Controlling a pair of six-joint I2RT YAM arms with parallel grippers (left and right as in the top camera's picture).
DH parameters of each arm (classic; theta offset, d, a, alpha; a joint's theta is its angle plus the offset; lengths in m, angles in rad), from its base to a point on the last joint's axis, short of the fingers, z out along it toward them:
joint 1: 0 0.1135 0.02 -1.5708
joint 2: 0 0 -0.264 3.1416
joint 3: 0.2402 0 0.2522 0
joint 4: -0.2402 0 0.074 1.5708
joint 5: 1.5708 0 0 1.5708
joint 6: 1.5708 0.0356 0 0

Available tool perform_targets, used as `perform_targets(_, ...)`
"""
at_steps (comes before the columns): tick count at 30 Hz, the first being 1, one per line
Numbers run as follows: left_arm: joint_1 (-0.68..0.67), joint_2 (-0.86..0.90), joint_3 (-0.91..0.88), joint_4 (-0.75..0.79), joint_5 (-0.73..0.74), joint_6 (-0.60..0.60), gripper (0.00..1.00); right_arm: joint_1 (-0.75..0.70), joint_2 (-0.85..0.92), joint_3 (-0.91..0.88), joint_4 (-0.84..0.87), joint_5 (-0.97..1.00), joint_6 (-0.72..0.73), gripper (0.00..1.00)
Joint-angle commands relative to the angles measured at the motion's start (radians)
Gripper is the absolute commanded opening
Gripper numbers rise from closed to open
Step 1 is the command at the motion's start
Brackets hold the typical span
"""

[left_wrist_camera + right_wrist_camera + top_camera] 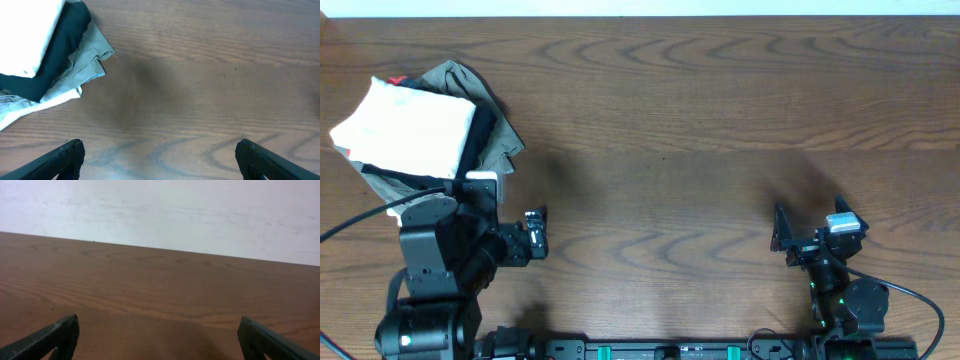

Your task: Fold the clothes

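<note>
1. White garment [408,125] lies folded on top of a stack with a black garment [483,130] and a khaki garment [508,140], at the far-left of the surface [670,120].
2. Left gripper [538,233]: jaws spread, empty, over bare wood near the stack's right edge, not touching it.
3. Right gripper [782,238]: jaws spread, empty, well apart from the white garment.
</note>
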Motion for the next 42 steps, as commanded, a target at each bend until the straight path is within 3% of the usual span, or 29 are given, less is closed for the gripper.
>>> perform_targets(1, -0.004, -0.050, -0.053, -0.003, 0.012, 0.017, 0.98, 0.006, -0.006, -0.002, -0.003, 0.003, -0.018, 0.99)
perform_targets(9, -0.004, -0.267, -0.334, 0.139, -0.101, 0.027, 0.98, 0.006, -0.005, -0.002, -0.004, 0.003, -0.018, 0.99)
perform_targets(18, -0.004, -0.563, -0.740, 0.613, -0.096, 0.044, 0.98, 0.006, -0.005, -0.002, -0.003, 0.003, -0.019, 0.99)
perform_targets(25, -0.014, -0.655, -0.928, 0.988, -0.097, 0.044, 0.98, 0.006, -0.005, -0.002, -0.003, 0.003, -0.018, 0.99)
perform_targets(30, -0.055, -0.675, -0.929, 0.969, -0.104, 0.089, 0.98, 0.006, -0.005, -0.002, -0.003, 0.003, -0.018, 0.99)
perform_targets(33, -0.058, -0.678, -0.928, 0.874, -0.100, 0.079, 0.98, 0.006, -0.005, -0.002, -0.003, 0.003, -0.019, 0.99)
perform_targets(42, -0.058, -0.678, -0.929, 0.880, -0.096, 0.036, 0.98, 0.006, -0.005, -0.002, -0.003, 0.003, -0.018, 0.99)
